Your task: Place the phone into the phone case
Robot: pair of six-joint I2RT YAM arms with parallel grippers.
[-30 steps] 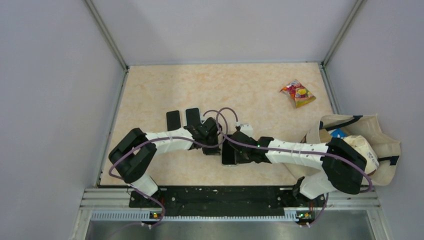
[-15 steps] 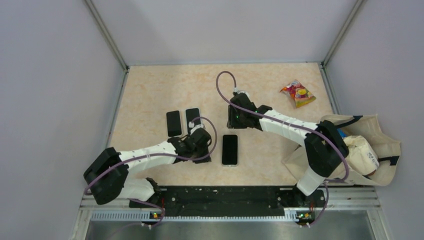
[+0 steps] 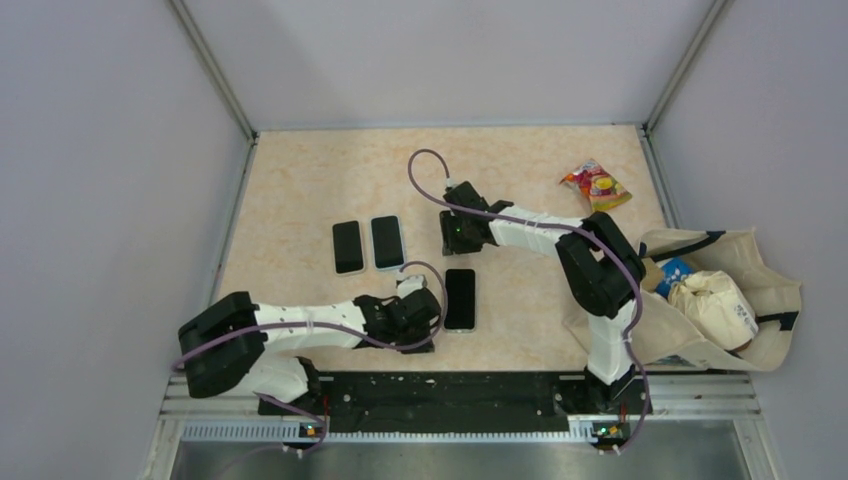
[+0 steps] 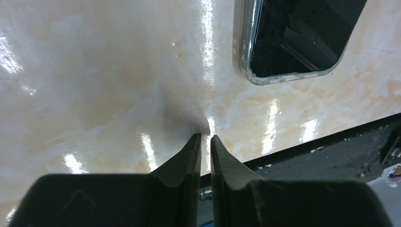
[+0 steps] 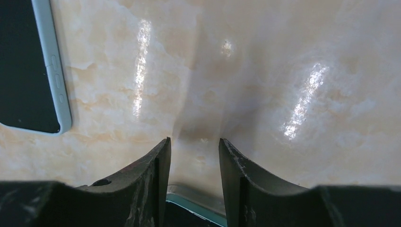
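Seen from above, the left gripper (image 3: pixel 424 318) sits low on the beige marbled tabletop (image 3: pixel 300 180), just beside a black-screened phone (image 3: pixel 460 298) that lies flat near the table's front edge. The right gripper (image 3: pixel 456 232) hangs farther back, near the table's middle. To its left, a black slab-shaped handset (image 3: pixel 347 246) and a pale-blue-rimmed phone (image 3: pixel 387 242) lie side by side, close together. A red-and-yellow snack packet (image 3: pixel 596 187) rests toward the far right corner, and a cream cloth tote bag (image 3: pixel 760 262) slumps at the right edge. From the left wrist, the left gripper's dark fingers (image 4: pixel 184 161) are drawn almost together with only a sliver between them, holding nothing, their tips close to the tabletop. The black-screened phone's corner shows at upper right, seated inside a clear plastic case (image 4: pixel 242 47). From the right wrist, the right gripper's fingers (image 5: pixel 151 170) stand apart and empty over bare tabletop, with the pale-blue-rimmed phone along the left edge.
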